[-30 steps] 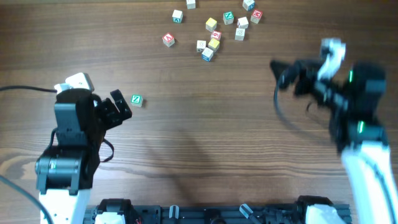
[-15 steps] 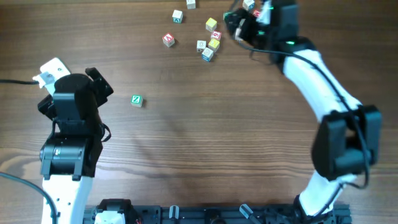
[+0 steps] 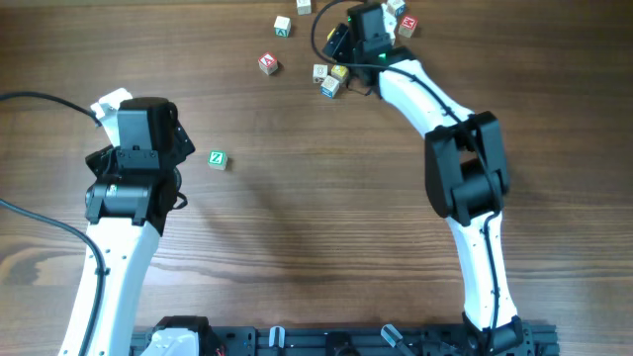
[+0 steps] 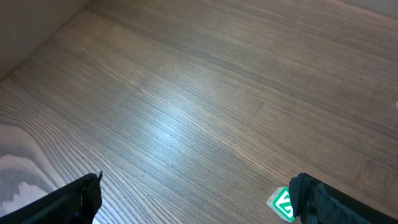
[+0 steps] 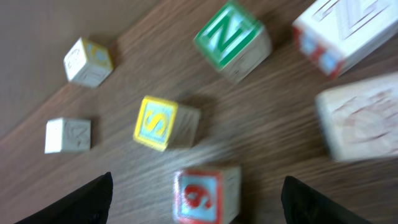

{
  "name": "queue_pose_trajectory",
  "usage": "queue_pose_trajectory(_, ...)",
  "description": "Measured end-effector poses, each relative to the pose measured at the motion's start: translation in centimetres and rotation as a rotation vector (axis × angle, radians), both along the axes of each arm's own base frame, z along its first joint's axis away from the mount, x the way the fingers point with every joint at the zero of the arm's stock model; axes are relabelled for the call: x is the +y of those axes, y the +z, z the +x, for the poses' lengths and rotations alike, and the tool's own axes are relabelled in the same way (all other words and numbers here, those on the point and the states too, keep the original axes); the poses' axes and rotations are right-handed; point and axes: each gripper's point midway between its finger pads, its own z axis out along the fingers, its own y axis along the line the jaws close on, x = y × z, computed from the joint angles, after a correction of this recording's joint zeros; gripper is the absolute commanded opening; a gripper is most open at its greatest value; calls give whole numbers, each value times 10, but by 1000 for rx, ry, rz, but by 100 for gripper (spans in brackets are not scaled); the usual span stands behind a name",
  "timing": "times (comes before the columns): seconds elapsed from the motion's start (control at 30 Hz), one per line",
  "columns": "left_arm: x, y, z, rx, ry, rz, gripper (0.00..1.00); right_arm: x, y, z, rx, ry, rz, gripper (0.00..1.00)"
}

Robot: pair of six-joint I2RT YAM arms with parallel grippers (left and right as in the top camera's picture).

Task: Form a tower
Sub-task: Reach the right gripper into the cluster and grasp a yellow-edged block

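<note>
We are finding the right gripper (image 5: 200, 211) hovering wide open and empty, jaws straddling the red-marked cube (image 5: 204, 194) just beside the yellow cube (image 5: 165, 123), apparently lining up a pick. No tower is showing yet. The left gripper (image 4: 196, 190) is hanging fully open, empty, near the green cube (image 4: 283, 204).

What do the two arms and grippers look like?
Both arms: white tubular links with bulky black joint housings. Left arm trails a black cable; right arm shows a small green light near its wrist. Gripper fingers are black.
</note>
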Motion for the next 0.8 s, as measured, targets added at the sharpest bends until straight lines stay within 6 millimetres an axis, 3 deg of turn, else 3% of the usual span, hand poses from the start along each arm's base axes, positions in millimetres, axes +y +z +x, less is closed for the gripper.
queue_pose_trajectory(0.07,0,-2,1,5,0,0,100,20,-15,-10,25,24,0,75)
queue_pose_trajectory(0.13,0,-2,0,6,0,0,100,24,-22,-17,54,25,-21,66)
queue_pose_trajectory(0.33,0,-6,-5,36,0,1,100,11,-30,-28,125,-1,-62,28)
queue_pose_trajectory(0.47,0,-12,-12,77,0,3,100,0,-10,-26,110,5,-74,21)
queue_pose_trajectory(0.53,1,-13,-14,91,0,4,100,-7,30,-25,58,49,-95,20)
queue_pose_trajectory(0.57,1,-14,-15,97,0,4,100,-8,71,-27,0,87,-99,20)
queue_pose_trajectory(0.6,1,-15,-17,104,0,4,100,-8,162,-40,-137,135,-81,19)
queue_pose_trajectory(0.63,1,-14,-15,96,0,4,100,-11,200,-51,-190,148,-73,19)
queue_pose_trajectory(0.67,1,-8,-6,45,2,4,100,-16,262,-75,-276,162,-54,19)
queue_pose_trajectory(0.73,3,15,12,-71,15,12,100,-23,342,-129,-377,196,-25,19)
queue_pose_trajectory(0.77,7,31,16,-107,29,15,100,-17,361,-148,-402,224,-13,19)
queue_pose_trajectory(0.8,17,61,18,-161,61,17,100,-7,363,-156,-396,250,-10,19)
